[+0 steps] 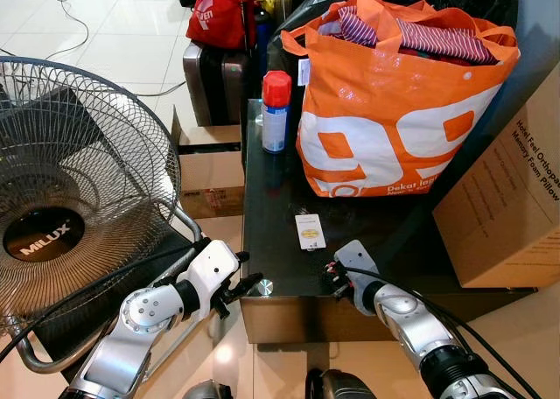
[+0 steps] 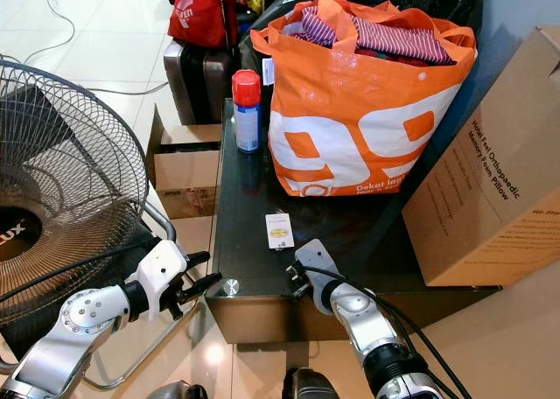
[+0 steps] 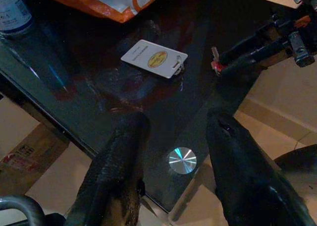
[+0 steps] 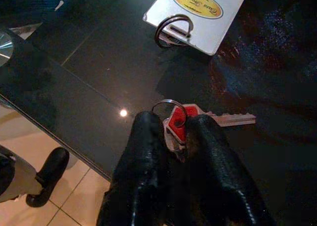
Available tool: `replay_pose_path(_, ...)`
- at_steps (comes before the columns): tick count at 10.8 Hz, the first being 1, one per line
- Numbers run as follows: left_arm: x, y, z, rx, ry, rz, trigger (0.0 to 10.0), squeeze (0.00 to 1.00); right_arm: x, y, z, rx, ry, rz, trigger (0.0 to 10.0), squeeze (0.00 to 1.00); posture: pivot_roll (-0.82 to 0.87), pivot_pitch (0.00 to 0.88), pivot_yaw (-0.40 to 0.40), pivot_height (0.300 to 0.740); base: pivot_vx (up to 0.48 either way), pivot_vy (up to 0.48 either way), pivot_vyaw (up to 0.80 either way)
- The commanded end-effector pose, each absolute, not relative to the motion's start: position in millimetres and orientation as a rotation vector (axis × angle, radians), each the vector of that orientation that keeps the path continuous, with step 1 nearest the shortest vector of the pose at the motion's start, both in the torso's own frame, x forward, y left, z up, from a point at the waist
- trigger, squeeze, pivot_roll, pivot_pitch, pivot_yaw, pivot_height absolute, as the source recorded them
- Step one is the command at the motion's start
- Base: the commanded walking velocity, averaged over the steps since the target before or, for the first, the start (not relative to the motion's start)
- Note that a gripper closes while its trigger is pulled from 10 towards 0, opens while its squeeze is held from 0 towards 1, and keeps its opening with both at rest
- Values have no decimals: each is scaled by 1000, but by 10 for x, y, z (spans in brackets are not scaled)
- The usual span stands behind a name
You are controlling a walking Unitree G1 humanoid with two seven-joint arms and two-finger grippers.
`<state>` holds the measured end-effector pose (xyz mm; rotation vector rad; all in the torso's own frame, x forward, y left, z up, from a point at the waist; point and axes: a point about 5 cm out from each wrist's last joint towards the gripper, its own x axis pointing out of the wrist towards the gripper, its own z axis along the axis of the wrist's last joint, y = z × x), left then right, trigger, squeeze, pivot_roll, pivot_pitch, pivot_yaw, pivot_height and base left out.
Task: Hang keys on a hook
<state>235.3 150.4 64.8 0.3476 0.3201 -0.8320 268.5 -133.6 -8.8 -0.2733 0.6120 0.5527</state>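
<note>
A silver key with a red head (image 4: pixel 177 125) lies on the black glass table (image 1: pixel 262 206) near its front edge. My right gripper (image 4: pixel 171 129) is shut on the red head, and the key's ring and blade (image 4: pixel 233 119) stick out past the fingers. Just beyond it lies a white key tag (image 1: pixel 310 230) with a yellow oval label and a metal ring (image 4: pixel 171 30). My left gripper (image 1: pixel 245 285) hovers open at the table's front left corner, with nothing between its fingers (image 3: pixel 121 156). In the left wrist view the right gripper (image 3: pixel 218 62) sits across the glass from it.
A full orange shopping bag (image 1: pixel 394 110) and a red-capped spray can (image 1: pixel 275 112) stand at the back of the table. A standing fan (image 1: pixel 70 198) is close on the left. A cardboard box (image 1: pixel 516 198) leans at the right. A silver disc fitting (image 1: pixel 262 286) marks the table's corner.
</note>
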Motion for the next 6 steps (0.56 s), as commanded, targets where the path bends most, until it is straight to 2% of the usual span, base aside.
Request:
replay_pose_path(1, 2352, 1498, 649, 358, 329, -843, 10000, 0, 2687, -1355, -107, -286, 624, 538, 0, 0, -106, 152, -19, 740, 0, 0, 0)
replay_pose_path(6, 2369, 1502, 644, 361, 328, -840, 10000, 0, 2713, -1370, -105, -308, 620, 539, 0, 0, -106, 139, -22, 740, 0, 0, 0)
